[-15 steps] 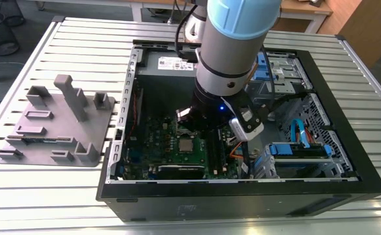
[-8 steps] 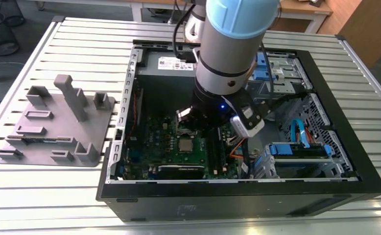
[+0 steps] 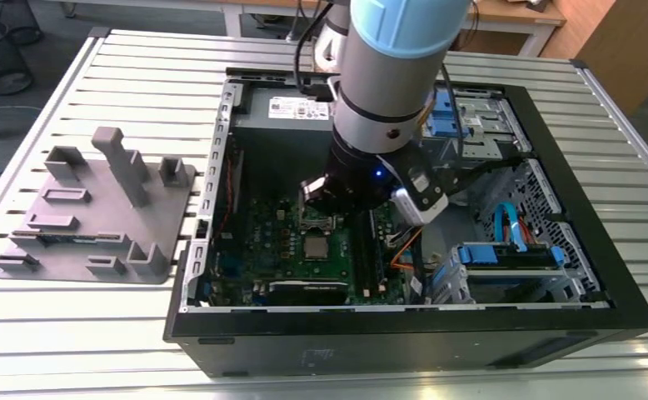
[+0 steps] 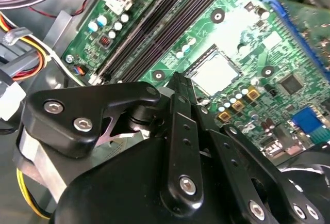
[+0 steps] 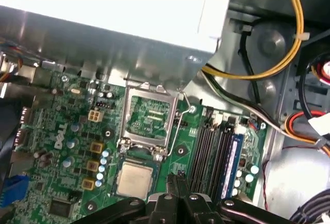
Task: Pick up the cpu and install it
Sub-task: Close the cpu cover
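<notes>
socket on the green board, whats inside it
The cpu lies in it, silver top up; the metal lid is swung open beside it. What is under the cpu is covered.

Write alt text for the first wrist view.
The square silver cpu lies flat on the green circuit board, next to a hinged-open metal socket frame. The black gripper hangs just beside the cpu; memory slots and yellow cables lie beyond.
</notes>
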`<state>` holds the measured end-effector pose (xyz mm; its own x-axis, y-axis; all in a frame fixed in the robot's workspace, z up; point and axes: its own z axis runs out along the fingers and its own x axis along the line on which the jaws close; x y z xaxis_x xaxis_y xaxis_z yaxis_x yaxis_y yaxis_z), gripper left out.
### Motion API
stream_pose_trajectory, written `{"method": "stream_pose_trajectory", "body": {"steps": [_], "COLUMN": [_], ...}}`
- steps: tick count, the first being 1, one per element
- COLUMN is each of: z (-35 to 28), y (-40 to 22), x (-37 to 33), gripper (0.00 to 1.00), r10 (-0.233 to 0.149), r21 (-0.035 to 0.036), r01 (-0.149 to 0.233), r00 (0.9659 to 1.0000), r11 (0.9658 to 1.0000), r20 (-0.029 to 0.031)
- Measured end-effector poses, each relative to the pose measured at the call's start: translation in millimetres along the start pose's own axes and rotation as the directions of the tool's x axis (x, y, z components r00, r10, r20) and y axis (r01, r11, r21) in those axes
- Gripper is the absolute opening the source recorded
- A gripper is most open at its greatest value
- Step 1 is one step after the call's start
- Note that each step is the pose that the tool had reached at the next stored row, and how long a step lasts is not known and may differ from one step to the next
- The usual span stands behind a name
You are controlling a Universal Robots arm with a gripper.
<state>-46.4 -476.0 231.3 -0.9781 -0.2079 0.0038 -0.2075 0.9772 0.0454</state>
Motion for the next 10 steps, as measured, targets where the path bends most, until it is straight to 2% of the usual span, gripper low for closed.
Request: {"method": "stream_pose_trajectory", "body": {"steps": [6, 10], "z": [3.9, 6.1], "y": [5.2, 11.1], "x": [-14.2, -19.1], "gripper": [0.11, 0.11], "r10": [-0.002, -0.004], "r21": [-0.0001, -0.0001], "r01": [0.002, 0.004], "r00": [1.0000, 1.0000], "r11": [1.0000, 1.0000], "r20": [0.0000, 0.0000]}}
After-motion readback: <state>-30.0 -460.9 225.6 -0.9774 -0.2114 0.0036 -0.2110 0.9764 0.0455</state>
